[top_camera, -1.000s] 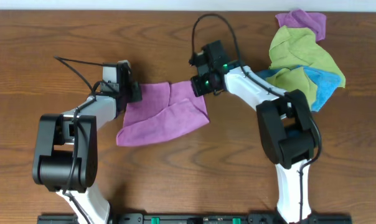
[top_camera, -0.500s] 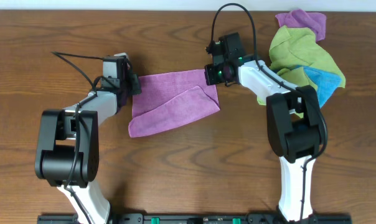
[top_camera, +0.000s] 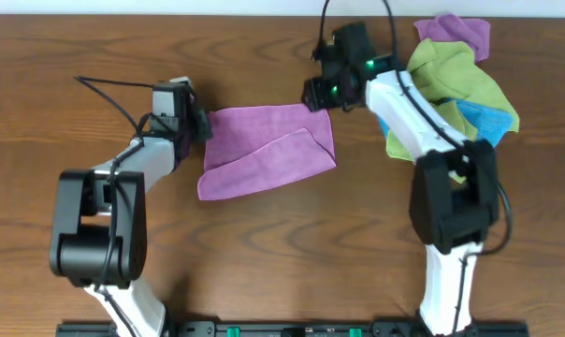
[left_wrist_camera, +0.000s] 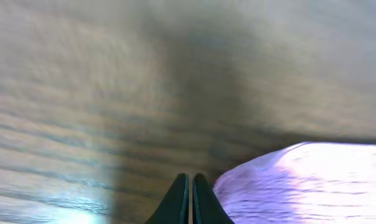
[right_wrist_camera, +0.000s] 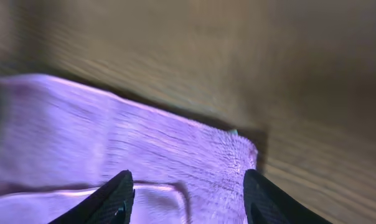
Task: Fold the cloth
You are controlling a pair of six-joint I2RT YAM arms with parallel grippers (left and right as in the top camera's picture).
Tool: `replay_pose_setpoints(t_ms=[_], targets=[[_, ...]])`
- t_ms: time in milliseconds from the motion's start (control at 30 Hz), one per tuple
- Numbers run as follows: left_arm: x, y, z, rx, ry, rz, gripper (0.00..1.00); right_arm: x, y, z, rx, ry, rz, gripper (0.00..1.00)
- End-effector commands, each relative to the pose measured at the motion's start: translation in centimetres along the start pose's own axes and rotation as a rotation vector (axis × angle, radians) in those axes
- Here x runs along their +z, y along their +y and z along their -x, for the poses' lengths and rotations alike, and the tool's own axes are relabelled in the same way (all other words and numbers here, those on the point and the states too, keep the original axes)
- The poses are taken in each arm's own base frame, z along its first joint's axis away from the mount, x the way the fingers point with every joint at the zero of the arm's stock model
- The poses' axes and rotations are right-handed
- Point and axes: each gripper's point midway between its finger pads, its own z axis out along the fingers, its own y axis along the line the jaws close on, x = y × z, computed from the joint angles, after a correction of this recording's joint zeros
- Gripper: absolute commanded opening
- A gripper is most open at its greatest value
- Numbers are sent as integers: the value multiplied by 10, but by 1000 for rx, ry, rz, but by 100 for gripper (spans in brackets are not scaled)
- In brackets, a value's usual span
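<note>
Cloth [top_camera: 264, 150], purple and partly folded, lies flat near the middle of the far edge of the surface [top_camera: 264, 262]. Right gripper [right_wrist_camera: 187, 182]: spread wide above the cloth's far right corner and gripping nothing, apparently poised for a pinch. Left gripper [left_wrist_camera: 189, 183]: fingers pressed together, pinching the cloth's far left corner. Spare cloths [top_camera: 456, 84] are heaped at the surface's far right corner. No legible writing.
</note>
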Motion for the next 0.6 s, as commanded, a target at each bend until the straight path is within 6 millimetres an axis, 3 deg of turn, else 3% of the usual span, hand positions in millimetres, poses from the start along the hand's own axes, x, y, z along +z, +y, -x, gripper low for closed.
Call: replay_pose_setpoints(t_ms=[0, 67, 167, 267, 400, 567], targets=[[-36, -13, 50, 6, -134, -22, 6, -61, 18, 32, -76, -118, 7, 55], [-55, -28, 56, 13, -137, -89, 6, -73, 21, 19, -118, -70, 3, 56], [-65, -43, 45, 16, -78, -174, 6, -70, 25, -19, -184, 74, 53, 50], [-55, -39, 22, -4, 13, -169, 5, -55, 25, -55, -214, 192, 106, 44], [-42, -44, 9, -22, 59, -210, 6, -35, 13, -89, -237, 255, 122, 49], [-35, -53, 3, -63, 80, -249, 6, -13, 18, -111, -255, 241, 228, 54]])
